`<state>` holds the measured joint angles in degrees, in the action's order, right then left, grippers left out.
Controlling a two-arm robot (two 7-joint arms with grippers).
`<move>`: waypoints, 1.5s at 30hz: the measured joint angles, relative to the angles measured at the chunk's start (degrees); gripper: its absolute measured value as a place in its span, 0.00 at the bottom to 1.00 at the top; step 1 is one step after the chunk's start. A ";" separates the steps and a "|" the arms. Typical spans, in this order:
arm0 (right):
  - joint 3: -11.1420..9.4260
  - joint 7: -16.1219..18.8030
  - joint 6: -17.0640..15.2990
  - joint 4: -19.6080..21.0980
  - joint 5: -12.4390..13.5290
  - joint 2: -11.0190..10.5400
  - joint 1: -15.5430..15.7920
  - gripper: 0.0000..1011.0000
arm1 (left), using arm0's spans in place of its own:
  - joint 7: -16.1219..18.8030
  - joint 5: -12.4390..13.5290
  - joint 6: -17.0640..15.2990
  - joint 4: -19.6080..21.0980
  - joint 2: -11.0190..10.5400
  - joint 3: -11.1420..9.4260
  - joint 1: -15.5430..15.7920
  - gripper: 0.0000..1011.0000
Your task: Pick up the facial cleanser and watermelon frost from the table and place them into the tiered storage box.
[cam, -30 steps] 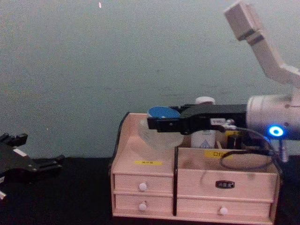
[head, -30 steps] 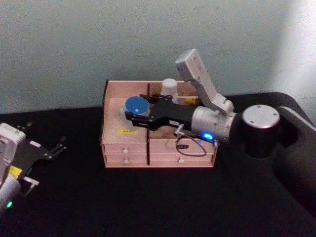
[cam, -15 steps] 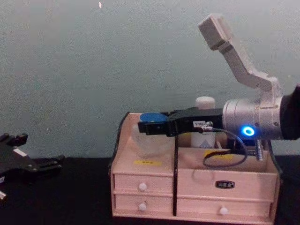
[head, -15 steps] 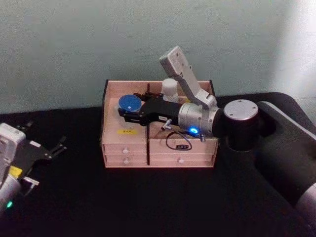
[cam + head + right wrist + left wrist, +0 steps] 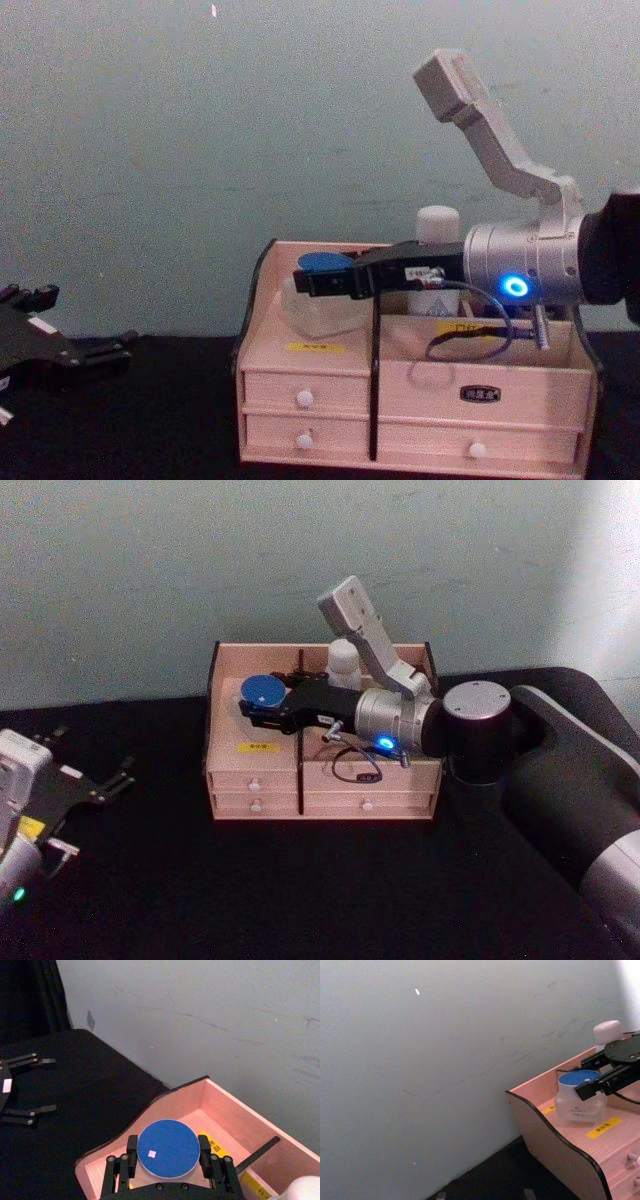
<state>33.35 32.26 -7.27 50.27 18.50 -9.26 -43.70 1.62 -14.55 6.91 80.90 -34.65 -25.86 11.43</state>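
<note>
Head view: the right claw [image 5: 262, 708] pinches a blue-lidded jar [image 5: 260, 690] over the left compartment of the tiered storage box [image 5: 320, 780] on the black desk [image 5: 300, 880]. The left claw [image 5: 108, 780], spread, rests far left. Chest view: a white bottle [image 5: 436, 222] stands in the box's right rear.

The right hand [image 5: 262, 708] is reaching in over the box [image 5: 230, 770], filling the left front bay, its fingers clamped on the blue-lidded jar [image 5: 262, 692]. The dark divider [image 5: 374, 330] is running just beside the jar, fencing that bay from the right bays, where a white bottle [image 5: 344, 660] is standing at the back under the right arm. The box's raised left wall [image 5: 127, 1122] is closing off that side. Black desk [image 5: 150, 880] is lying open before the box, with the left hand [image 5: 105, 785] resting well apart at the left edge.
</note>
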 joint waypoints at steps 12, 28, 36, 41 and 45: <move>-0.33 -0.04 -0.16 -0.65 -0.35 0.29 -0.11 0.71 | 0.00 0.00 0.00 0.00 0.00 0.00 0.00 0.99; -0.24 0.01 -0.17 -0.54 -0.25 0.22 -0.11 0.74 | 0.00 0.00 0.00 0.00 0.00 0.00 0.00 0.99; -0.24 0.04 -0.18 -0.50 -0.21 0.21 -0.07 0.94 | 0.00 0.00 0.00 0.00 0.00 0.00 0.00 0.99; -0.24 0.05 -0.18 -0.50 -0.20 0.21 -0.07 0.99 | 0.00 0.00 0.00 0.00 0.00 0.00 0.00 0.99; -0.25 0.04 -0.17 -0.43 -0.20 0.19 -0.04 0.99 | 0.00 0.00 0.00 0.00 0.00 0.00 0.00 0.99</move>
<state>33.10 32.30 -7.44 49.83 18.29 -9.07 -43.74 1.62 -14.55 6.91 80.90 -34.65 -25.86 11.43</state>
